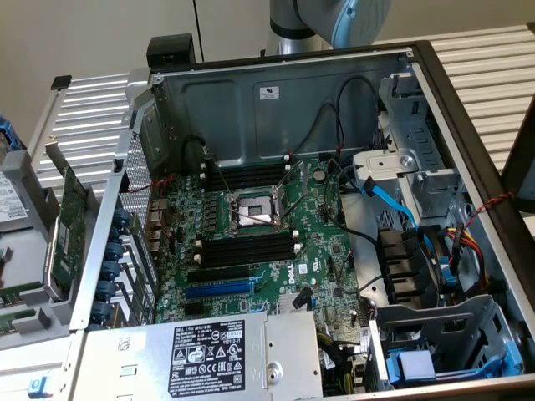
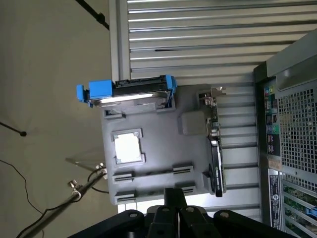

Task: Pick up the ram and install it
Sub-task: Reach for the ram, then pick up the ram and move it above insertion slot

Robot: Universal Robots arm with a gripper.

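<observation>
**Inspector:** Start with the gripper [image 2: 174, 194], closest to the wrist lens. How do the jaws stand?

**Assistant:** The black fingers are pressed together tip to tip. Nothing is visible between them.

**Inspector:** What lies beneath?

**Assistant:** A grey fixture tray [image 2: 163, 144] on a ribbed metal table [image 2: 198, 39]. The gripper hangs over the tray end that carries the slotted holders [image 2: 182, 170]. At the opposite end a hard drive [image 2: 133, 94] sits in a blue caddy. Between the two ends, a square processor [image 2: 128, 148] rests in a recess. A green expansion card [image 2: 216, 148] stands on edge along the tray side nearest the computer case [image 2: 292, 124].

**Inspector:** Where is the ram?

**Assistant:** In the exterior view the ram [image 1: 18, 293] is a narrow green strip at the tray's near end. It sits at the exterior view's left edge and is cut off by the frame. A second green strip [image 1: 17, 319] lies just nearer. From the wrist view I cannot tell whether a stick sits in the holders.

**Inspector:** And the case?

**Assistant:** It is open, with the motherboard [image 1: 276, 251] exposed. Two banks of black memory slots [image 1: 247, 247] with white end clips flank the processor socket [image 1: 249, 213]. The labelled power supply [image 1: 209, 351] is nearest the exterior camera. The arm [image 1: 334, 17] rises behind the case's far wall.
</observation>
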